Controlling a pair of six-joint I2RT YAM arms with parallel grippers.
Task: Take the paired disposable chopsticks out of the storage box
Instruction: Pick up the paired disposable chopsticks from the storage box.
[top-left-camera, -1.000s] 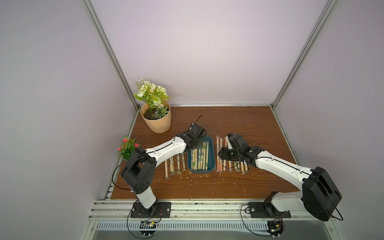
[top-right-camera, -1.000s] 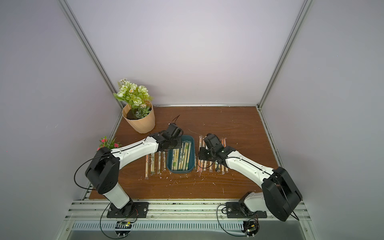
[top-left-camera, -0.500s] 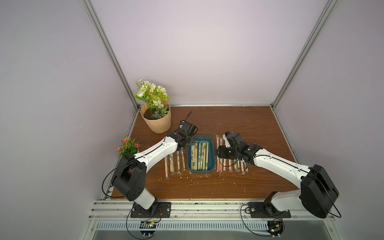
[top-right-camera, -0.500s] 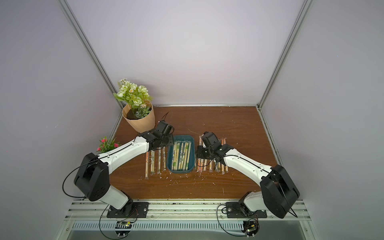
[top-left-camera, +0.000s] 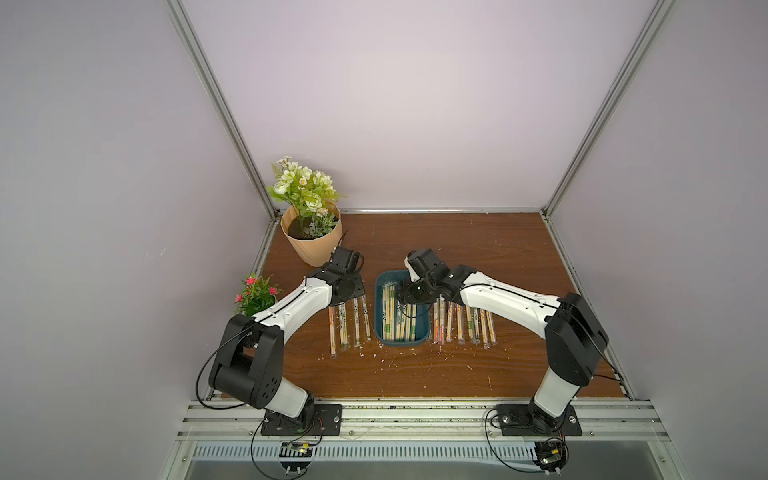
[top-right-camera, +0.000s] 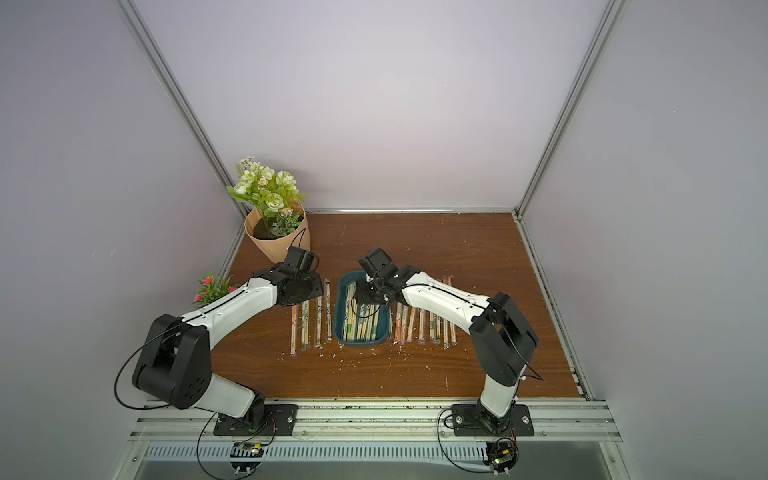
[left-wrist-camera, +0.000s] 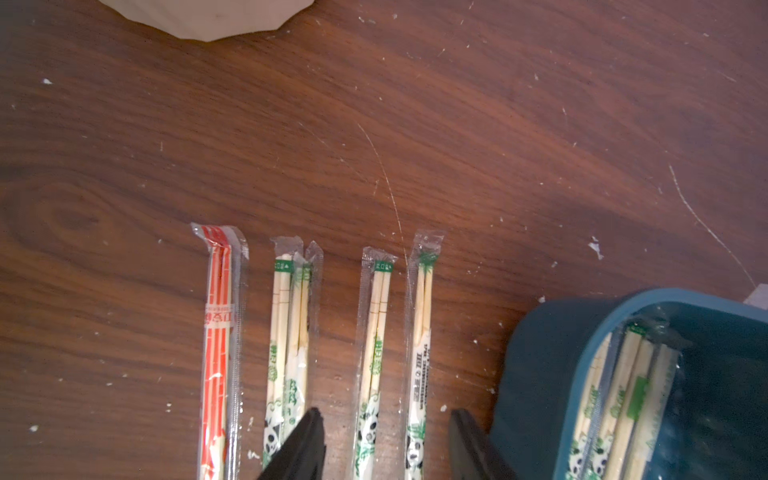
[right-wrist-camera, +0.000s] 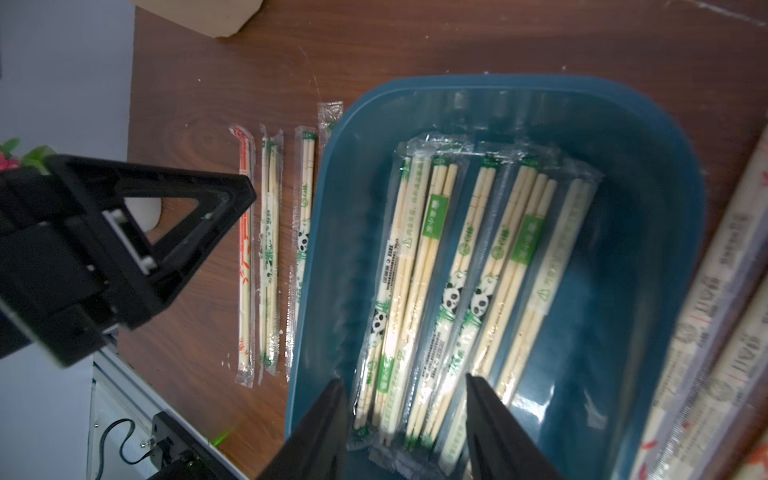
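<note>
storage box: dark teal tray (top-left-camera: 379, 320), about mid-tabletop (top-left-camera: 498, 257), long sides running from the near edge to the far edge.
paired disposable chopsticks: a loose layer (right-wrist-camera: 457, 270) lies lengthwise on the box floor. Clear sleeves, green and panda print, overlapped and slightly skewed, bunched toward the box's left wall.
left row: sleeved pairs (top-left-camera: 344, 328) flat on the tabletop just left of the box and parallel to it. The outermost sleeve is orange-red (left-wrist-camera: 216, 332), and two of the pairs overlap.
right row: a longer row of sleeved pairs (top-left-camera: 460, 324) just right of the box, same orientation, several with orange print.
left gripper: (left-wrist-camera: 384, 417) sits above the left row toward its far end, beside the box's left wall. Jaws stand apart and straddle the two pairs nearest the box, with clear gaps on both sides. Nothing is held.
right gripper: (right-wrist-camera: 403, 380) is over the box, pointing down at the layer. Jaws are spread across several pairs, with no pair clamped or lifted. Fingertips are well above the sleeves, not touching them.
flower pot: peach, ribbed, white-green blooms (top-left-camera: 311, 245), at the far-left corner.
small pink-flowered plant: (top-left-camera: 255, 293), at the left edge, behind the left arm.
white flecks: (top-left-camera: 390, 363) scattered toward the near edge.
</note>
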